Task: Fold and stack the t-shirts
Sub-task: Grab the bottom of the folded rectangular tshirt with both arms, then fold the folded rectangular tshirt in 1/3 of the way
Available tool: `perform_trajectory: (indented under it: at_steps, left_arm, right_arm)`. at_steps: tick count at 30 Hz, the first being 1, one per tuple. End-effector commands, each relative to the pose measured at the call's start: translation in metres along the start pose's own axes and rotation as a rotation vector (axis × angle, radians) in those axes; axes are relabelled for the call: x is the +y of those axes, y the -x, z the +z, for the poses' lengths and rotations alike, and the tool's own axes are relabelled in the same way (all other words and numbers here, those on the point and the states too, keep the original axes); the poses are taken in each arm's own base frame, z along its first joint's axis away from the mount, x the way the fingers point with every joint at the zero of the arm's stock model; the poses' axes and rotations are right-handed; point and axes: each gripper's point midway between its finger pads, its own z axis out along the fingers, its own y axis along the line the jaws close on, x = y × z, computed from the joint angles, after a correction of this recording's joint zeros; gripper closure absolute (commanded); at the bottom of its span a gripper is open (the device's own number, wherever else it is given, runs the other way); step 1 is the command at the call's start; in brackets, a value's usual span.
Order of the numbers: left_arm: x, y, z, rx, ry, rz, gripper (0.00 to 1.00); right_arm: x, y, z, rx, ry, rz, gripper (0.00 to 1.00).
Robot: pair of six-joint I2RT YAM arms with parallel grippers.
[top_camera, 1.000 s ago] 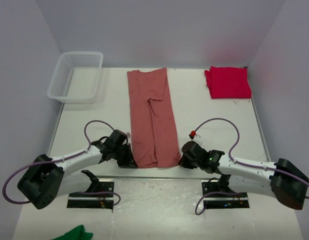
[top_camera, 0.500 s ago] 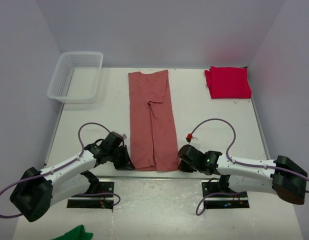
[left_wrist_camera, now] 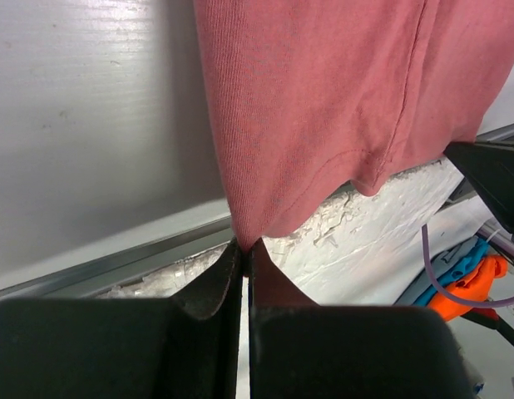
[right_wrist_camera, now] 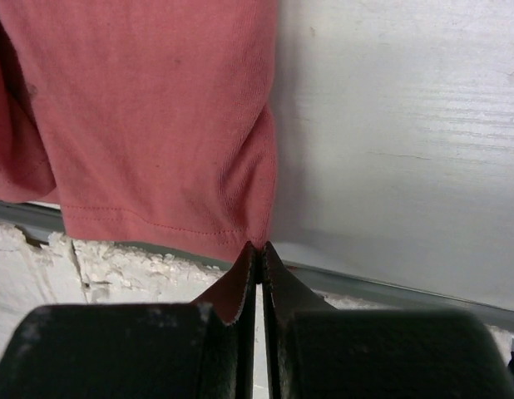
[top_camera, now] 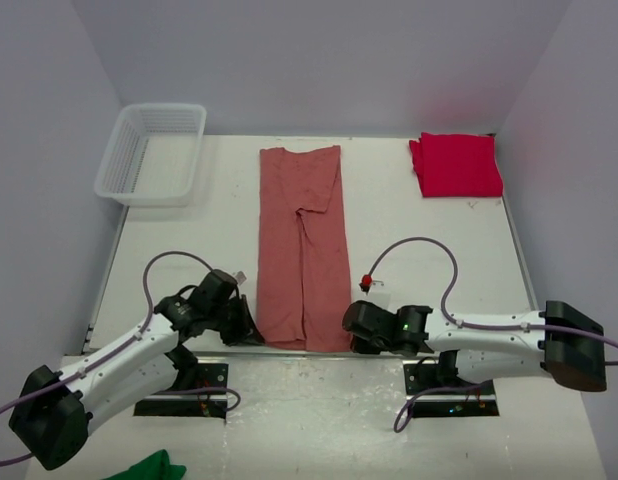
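A dusty salmon-red t-shirt lies as a long narrow strip down the middle of the table, its sides folded in. My left gripper is shut on its near left corner, and my right gripper is shut on its near right corner. Both corners sit at the table's near edge, and the hem hangs just past it. A brighter crimson t-shirt lies folded at the far right of the table.
A white plastic basket stands at the far left. A small green cloth lies on the floor at the bottom left. The arms' black base plates sit just below the table's near edge.
Both grippers have pulled the salmon t-shirt's near corners toward the near edge, and the whole strip has slid a little nearer. The arms have drawn back with it.
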Motion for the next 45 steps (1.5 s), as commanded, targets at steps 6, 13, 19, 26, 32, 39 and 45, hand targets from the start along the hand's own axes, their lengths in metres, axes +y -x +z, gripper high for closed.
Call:
perform_trajectory:
  at_steps: [6,13,19,26,32,39,45]
  left_arm:
    - [-0.019,0.032,-0.026,-0.142,0.039,0.062,1.00]
    - [-0.078,0.095,-0.058,-0.353,0.010,0.161,1.00]
    - [-0.124,0.156,-0.071,-0.469,0.006,0.204,1.00]
    - [-0.114,0.230,-0.054,-0.514,0.047,0.130,1.00]
    - [-0.105,0.274,-0.034,-0.500,0.049,0.080,1.00]
    - [-0.104,0.323,-0.010,-0.514,0.050,0.086,1.00]
    - [-0.098,0.357,0.030,-0.463,0.041,0.092,1.00]
  right_arm:
    - [0.016,0.041,-0.026,-0.136,-0.045,-0.059,1.00]
    - [0.038,0.105,-0.043,-0.214,-0.052,-0.144,1.00]
    - [0.052,0.178,-0.052,-0.276,-0.058,-0.194,1.00]
    - [0.058,0.247,-0.019,-0.220,-0.079,-0.255,1.00]
    - [0.061,0.296,0.015,-0.175,-0.062,-0.248,1.00]
    - [0.056,0.334,0.051,-0.129,-0.067,-0.235,1.00]
    - [0.046,0.353,0.075,-0.085,-0.055,-0.224,1.00]
